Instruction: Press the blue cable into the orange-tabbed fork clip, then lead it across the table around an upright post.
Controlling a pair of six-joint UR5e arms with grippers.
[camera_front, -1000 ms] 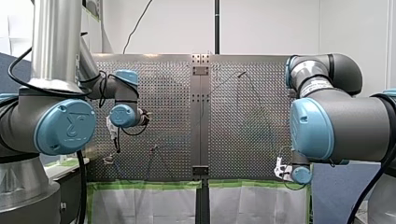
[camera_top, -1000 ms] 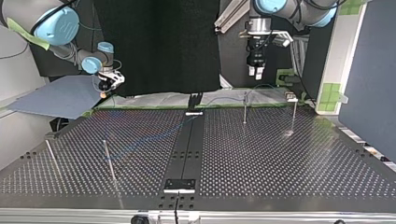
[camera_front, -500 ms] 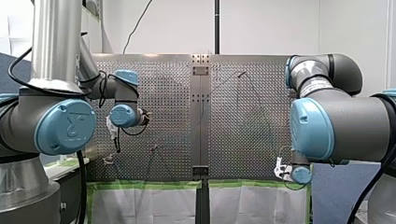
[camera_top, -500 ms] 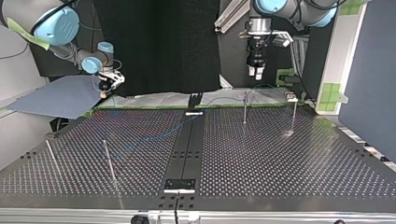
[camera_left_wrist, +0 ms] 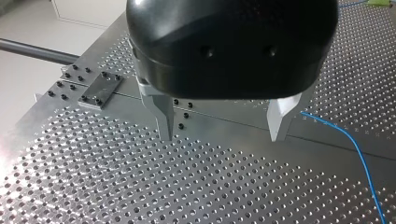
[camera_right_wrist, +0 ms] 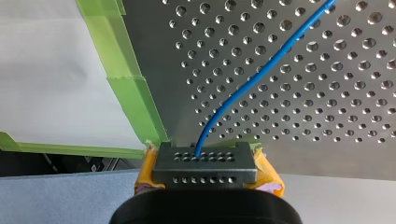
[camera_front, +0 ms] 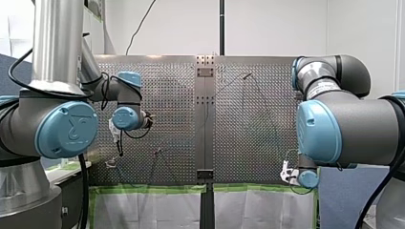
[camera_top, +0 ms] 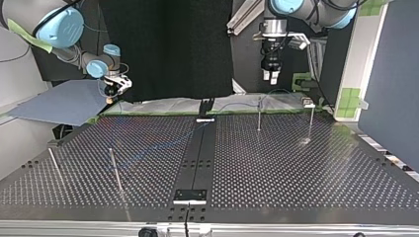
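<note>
Right jaws grip the blue cable [camera_right_wrist: 261,70]; left jaws hang wide over the worktop [camera_left_wrist: 140,186].
Top view: the cable lies across the worktop, from the middle strip [camera_top: 197,158] toward an upright post [camera_top: 115,170]. Left wrist view: left jaws wide apart, cable just beside one metal finger [camera_left_wrist: 280,116]. Right wrist view: right jaws, yellow-padded, closed on the cable beside green tape [camera_right_wrist: 126,79].

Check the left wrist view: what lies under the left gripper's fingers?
Only bare perforated table shows under the open left gripper; the blue cable runs beside one finger, not between them. The gripper's black body covers the table behind it.
</note>
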